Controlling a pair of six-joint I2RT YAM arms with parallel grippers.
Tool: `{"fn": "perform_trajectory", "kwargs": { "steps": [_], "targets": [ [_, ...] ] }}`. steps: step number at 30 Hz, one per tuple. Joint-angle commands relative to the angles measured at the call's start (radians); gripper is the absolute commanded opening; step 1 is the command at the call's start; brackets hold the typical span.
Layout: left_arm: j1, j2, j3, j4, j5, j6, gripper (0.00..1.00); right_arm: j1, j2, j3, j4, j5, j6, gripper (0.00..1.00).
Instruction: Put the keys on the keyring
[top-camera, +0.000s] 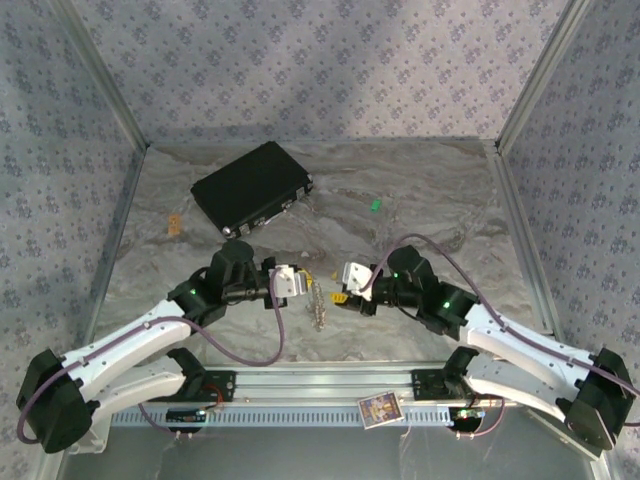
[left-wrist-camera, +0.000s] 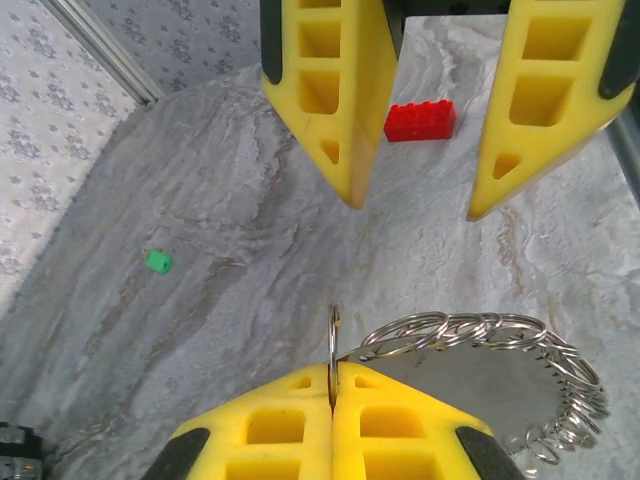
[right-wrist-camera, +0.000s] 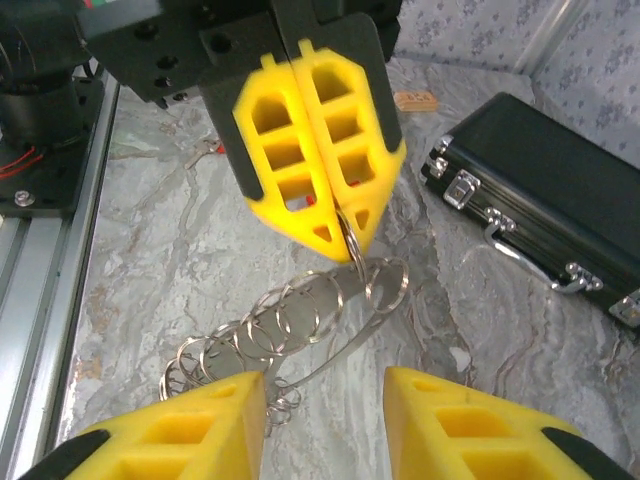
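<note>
The keyring (right-wrist-camera: 330, 300) is a shiny silver loop strung with several small rings, hanging above the marbled table between the two grippers (top-camera: 318, 305). My left gripper (left-wrist-camera: 333, 372) is shut on one small upright ring of the keyring (left-wrist-camera: 470, 330); it shows from the front in the right wrist view (right-wrist-camera: 335, 240). My right gripper (right-wrist-camera: 325, 385) stands open just short of the loop, its left finger over the loop's end. It faces the left gripper (left-wrist-camera: 413, 205). A tiny green block (left-wrist-camera: 158, 262) lies alone on the table, far back right of the grippers (top-camera: 377, 205).
A flat black case (top-camera: 252, 188) with metal latches lies at the back left (right-wrist-camera: 540, 190). A red block (left-wrist-camera: 420, 120) sits behind the right gripper. A small orange piece (top-camera: 174, 226) lies at the left. The aluminium rail (top-camera: 320, 385) runs along the near edge.
</note>
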Motion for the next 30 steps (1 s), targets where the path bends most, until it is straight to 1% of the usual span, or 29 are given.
{"fn": "perform_trajectory", "kwargs": {
  "steps": [1, 7, 19, 24, 30],
  "targets": [
    [-0.018, -0.023, -0.008, 0.057, -0.023, 0.096, 0.0, 0.025, 0.017, 0.013, 0.056, 0.042, -0.057, 0.34],
    [-0.029, -0.026, -0.008, 0.047, -0.015, 0.124, 0.0, 0.047, 0.043, 0.009, 0.119, 0.084, -0.075, 0.29],
    [-0.032, -0.016, 0.001, 0.024, 0.043, 0.102, 0.0, 0.06, 0.105, 0.029, 0.149, 0.065, -0.083, 0.26],
    [-0.032, -0.012, -0.005, 0.02, 0.051, 0.089, 0.0, 0.067, 0.119, 0.034, 0.156, 0.065, -0.085, 0.2],
    [-0.031, -0.003, 0.001, 0.009, 0.058, 0.082, 0.0, 0.07, 0.12, 0.038, 0.146, 0.06, -0.085, 0.21]
  ]
}}
